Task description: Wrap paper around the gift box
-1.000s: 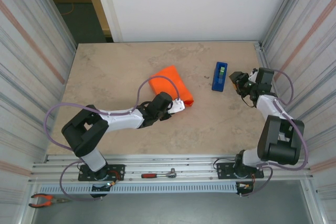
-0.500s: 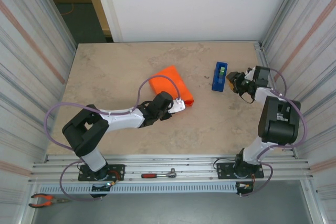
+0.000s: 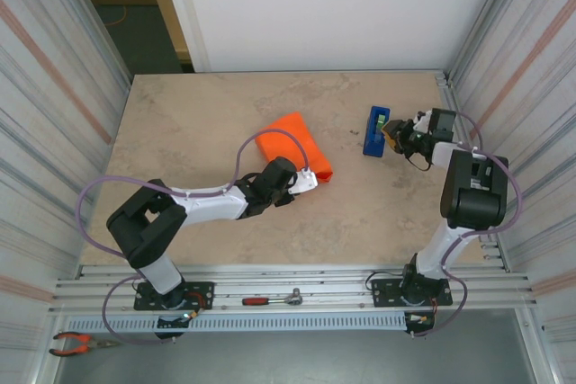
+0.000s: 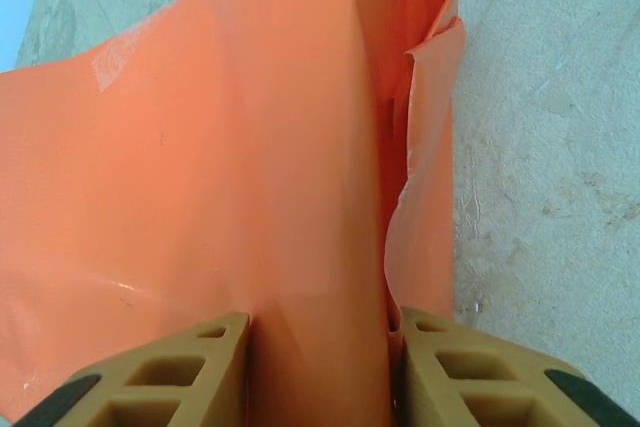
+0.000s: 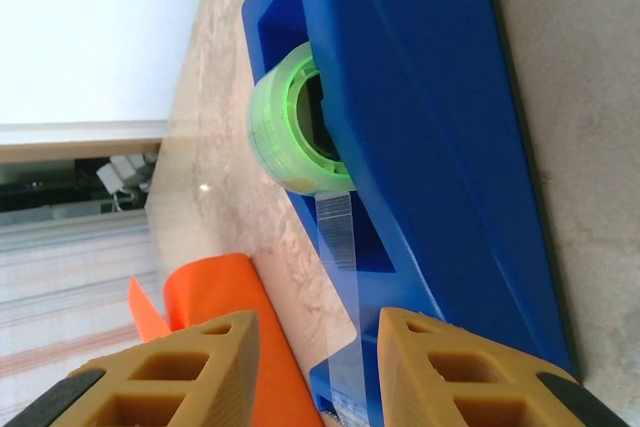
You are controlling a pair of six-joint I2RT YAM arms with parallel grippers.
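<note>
We start with the bench (image 3: 180,123). Near its middle lies the paper (image 3: 290,143), folded up into a compact orange bundle rather than spread flat. The gift box is hidden from us. We judge it is inside that bundle, so the main folds look done. From the left wrist, one side flap of the paper (image 4: 425,167) stands loose and creased, so that end looks unfinished.

Well to the right of the bundle stands the blue tape dispenser (image 3: 376,130), with its green roll (image 5: 290,127) seated in it.

The left gripper (image 3: 304,179) sits at the near end of the bundle. From its wrist camera, the left gripper (image 4: 320,367) is pinched onto a fold of the paper, pinning the wrap together.

The right gripper (image 3: 396,135) is up against the dispenser. Its fingers stand a narrow way apart on either side of the free strip of tape (image 5: 340,237) and have not clamped it.

As we read it, what remains is to pull and cut the tape, stick down the seam, and close the loose end.
</note>
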